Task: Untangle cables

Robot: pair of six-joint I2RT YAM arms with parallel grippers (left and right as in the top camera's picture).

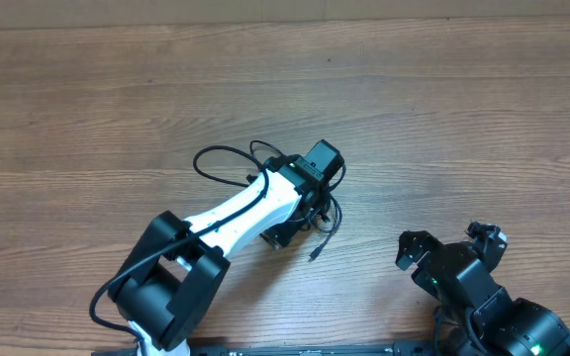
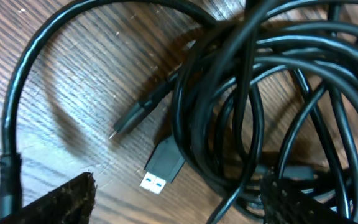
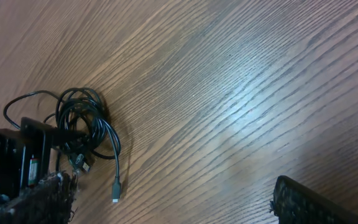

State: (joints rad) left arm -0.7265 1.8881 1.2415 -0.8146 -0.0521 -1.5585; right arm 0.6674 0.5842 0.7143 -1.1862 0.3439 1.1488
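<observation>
The cables (image 1: 310, 203) lie as one tangled black bundle on the wooden table (image 1: 443, 109), with a loop (image 1: 221, 158) sticking out to the left and a loose plug end (image 1: 315, 255) below. In the left wrist view the coils (image 2: 260, 93) fill the right side, and a USB plug (image 2: 163, 165) with a white insert and a smaller plug (image 2: 129, 118) lie beside them. My left gripper (image 2: 182, 208) hovers low over the bundle, open, its right finger (image 2: 303, 202) above the coils. Far to the right, my right gripper (image 1: 448, 244) is open and holds nothing.
The right wrist view shows the bundle (image 3: 82, 121) at far left with one plug end (image 3: 115, 186) trailing toward me, and the left arm's wrist (image 3: 17, 155) beside it. Bare wood (image 3: 241, 93) lies between my right gripper (image 3: 173, 205) and the cables.
</observation>
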